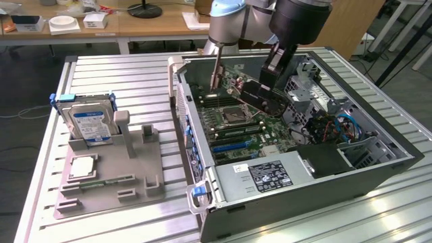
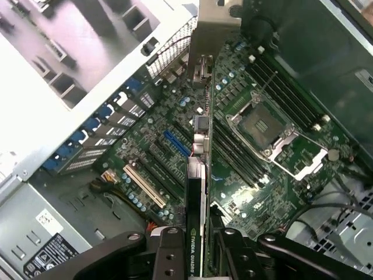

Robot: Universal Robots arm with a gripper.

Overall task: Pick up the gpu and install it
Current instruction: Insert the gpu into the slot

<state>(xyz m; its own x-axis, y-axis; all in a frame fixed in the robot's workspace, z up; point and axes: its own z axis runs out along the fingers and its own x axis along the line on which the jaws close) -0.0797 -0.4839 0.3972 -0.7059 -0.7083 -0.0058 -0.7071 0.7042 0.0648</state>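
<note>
The gpu (image 1: pixel 253 93) is a thin dark card with a green edge and a narrow metal bracket (image 1: pixel 217 76) at its far end. It hangs tilted inside the open computer case (image 1: pixel 378 169), above the motherboard (image 1: pixel 233 129). My gripper (image 1: pixel 271 87) is shut on the card's rear end. In the wrist view the gpu (image 2: pixel 197 175) is seen edge-on between my fingers (image 2: pixel 169 256). Its bracket (image 2: pixel 213 35) points toward the case's rear wall. Below it lie the expansion slots (image 2: pixel 143 186). The card is clear of the slots.
The CPU socket (image 1: pixel 236 115) and memory slots (image 2: pixel 280 87) lie beside the card's line. A power supply (image 1: pixel 270 177) fills the case's near corner, and blue cables (image 1: pixel 347 126) sit at the exterior view's right. A grey fixture (image 1: pixel 108 172) holding a hard drive (image 1: pixel 91 124) stands to the left.
</note>
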